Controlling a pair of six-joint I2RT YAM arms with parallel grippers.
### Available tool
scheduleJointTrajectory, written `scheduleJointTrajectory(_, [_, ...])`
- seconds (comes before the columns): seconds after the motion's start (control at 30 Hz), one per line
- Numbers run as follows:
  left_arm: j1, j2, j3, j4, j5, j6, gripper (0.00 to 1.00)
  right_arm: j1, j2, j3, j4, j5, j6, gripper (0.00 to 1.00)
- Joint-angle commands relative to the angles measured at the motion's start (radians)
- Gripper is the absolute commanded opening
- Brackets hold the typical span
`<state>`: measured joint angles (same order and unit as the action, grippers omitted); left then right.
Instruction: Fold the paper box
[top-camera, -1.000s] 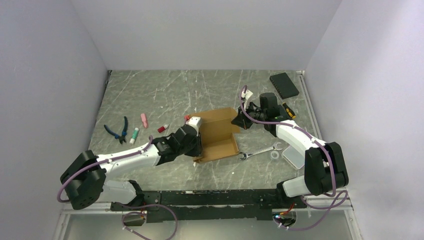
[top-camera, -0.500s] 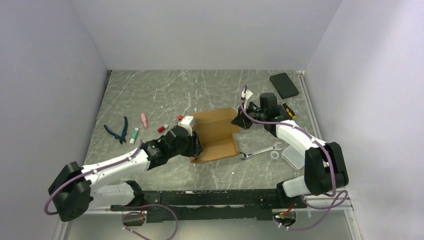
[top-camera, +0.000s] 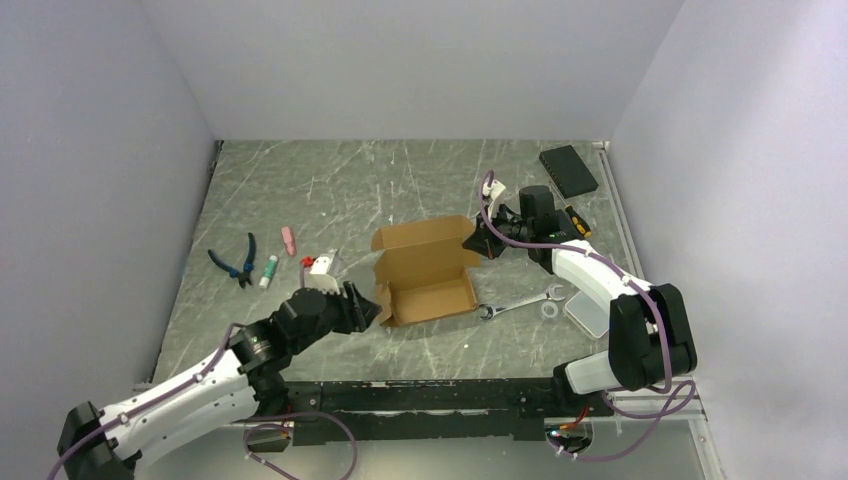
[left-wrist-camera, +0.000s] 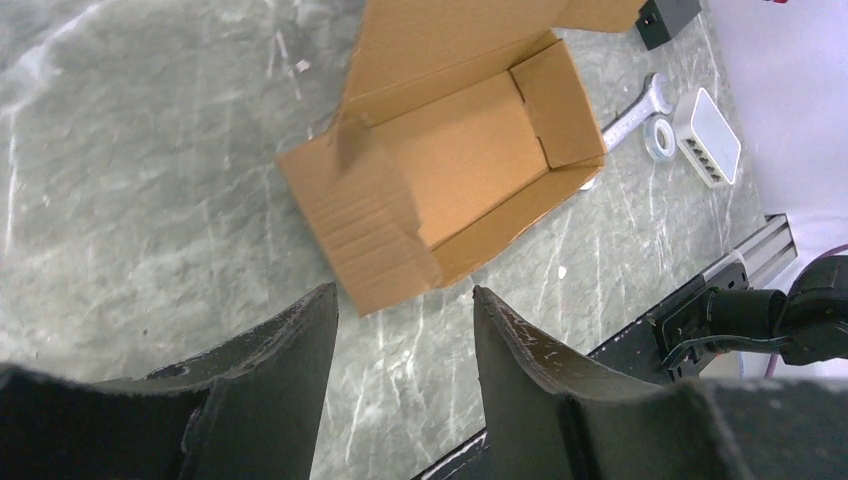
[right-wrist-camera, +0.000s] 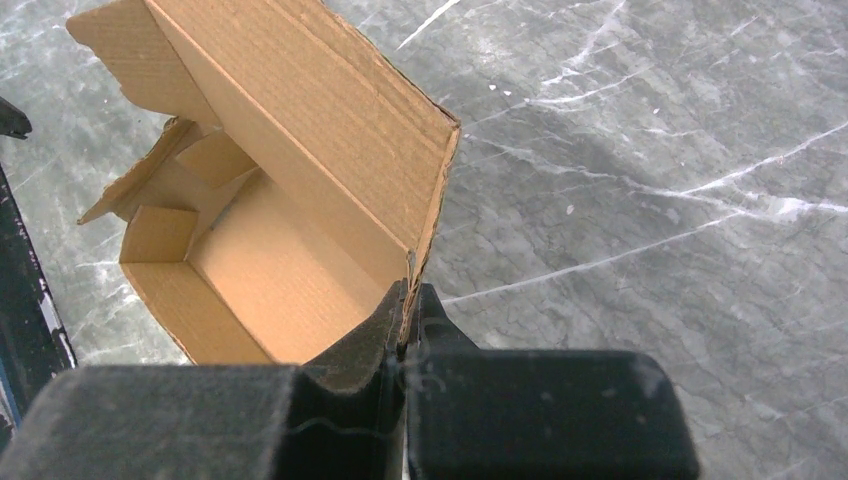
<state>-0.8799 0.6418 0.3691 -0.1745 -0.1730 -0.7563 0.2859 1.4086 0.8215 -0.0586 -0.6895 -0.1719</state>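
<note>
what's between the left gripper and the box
Nothing visible. The open left gripper faces the box at its near-left corner, with only bare table between them. The right gripper is shut on the raised flap at the box's far right.

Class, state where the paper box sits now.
Top view: the paper box lies mid-table, its far-right corner pinched by the right gripper, the left gripper off its left end.

The paper box (top-camera: 428, 283) is plain brown; the table (top-camera: 300, 190) is grey, veined white.
</note>
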Motion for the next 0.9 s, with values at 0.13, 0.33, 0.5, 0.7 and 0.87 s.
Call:
scheduleJointTrajectory(0.13, [0.013,-0.131,-0.193,0.174,0.043,-0.133,0.71,0.005,0.009,0.036,0.013,-0.026,0.000,0.00])
scheduleJointTrajectory(0.33, [0.048,-0.004,-0.256,0.384,0.119,-0.148,0.77,0.006,0.009,0.036,0.013,-0.024,-0.001,0.00])
scheduleJointTrajectory(0.5, [0.112,0.090,-0.311,0.581,0.171,-0.202,0.76,0.005,0.006,0.036,0.011,-0.027,-0.003,0.00])
scheduleJointTrajectory(0.7, [0.166,0.165,-0.308,0.658,0.224,-0.213,0.72,0.007,0.005,0.036,0.008,-0.038,-0.007,0.00])
scheduleJointTrajectory(0.87, [0.176,0.228,-0.300,0.716,0.222,-0.227,0.68,0.007,0.000,0.034,0.013,-0.042,-0.011,0.00])
